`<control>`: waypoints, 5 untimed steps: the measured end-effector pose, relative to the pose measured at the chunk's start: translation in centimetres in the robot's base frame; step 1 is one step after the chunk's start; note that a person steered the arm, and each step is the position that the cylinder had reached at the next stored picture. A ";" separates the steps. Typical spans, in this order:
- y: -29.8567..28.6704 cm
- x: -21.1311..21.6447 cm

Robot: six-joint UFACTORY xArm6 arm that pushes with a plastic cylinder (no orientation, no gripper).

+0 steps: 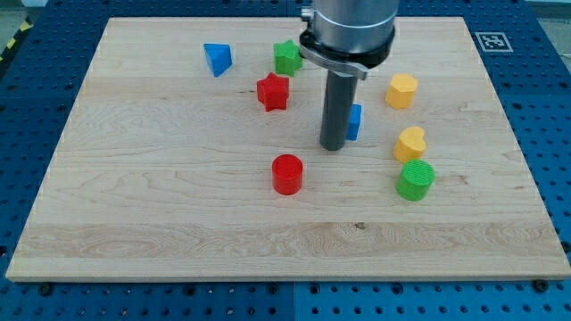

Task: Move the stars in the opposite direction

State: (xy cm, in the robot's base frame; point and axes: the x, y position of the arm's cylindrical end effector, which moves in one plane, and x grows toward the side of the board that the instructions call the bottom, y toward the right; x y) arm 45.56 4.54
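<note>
No readable brand or lettering anywhere; only a black-and-white square fiducial marker (pixel 492 41) at the worktop's far right corner. Worktop (pixel 178 214) — pale wood-grain board, lying on a blue perforated base (pixel 549 125). Yellow-black hazard tape (pixel 11 46) at the view's upper left edge.

Tool: plain dark rod, nothing to spread or pinch; my tip (pixel 333 147) down on the board, just left of a blue block (pixel 354 122), shape partly hidden behind the rod.

Stars: green star (pixel 287 57) near the view's top, red star (pixel 273 92) just below-left of it, close together, both left of the rod and apart from the tip.

Others: blue triangular block (pixel 217 59) upper left; red cylinder (pixel 287 174) below the tip's left; yellow hexagonal block (pixel 401 91), yellow block (pixel 410 143) and green cylinder (pixel 415 180) at the view's right.
</note>
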 end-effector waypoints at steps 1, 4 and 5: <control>-2.7 -0.5; -3.2 -7.1; -3.2 -9.5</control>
State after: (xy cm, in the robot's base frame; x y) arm 36.10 1.38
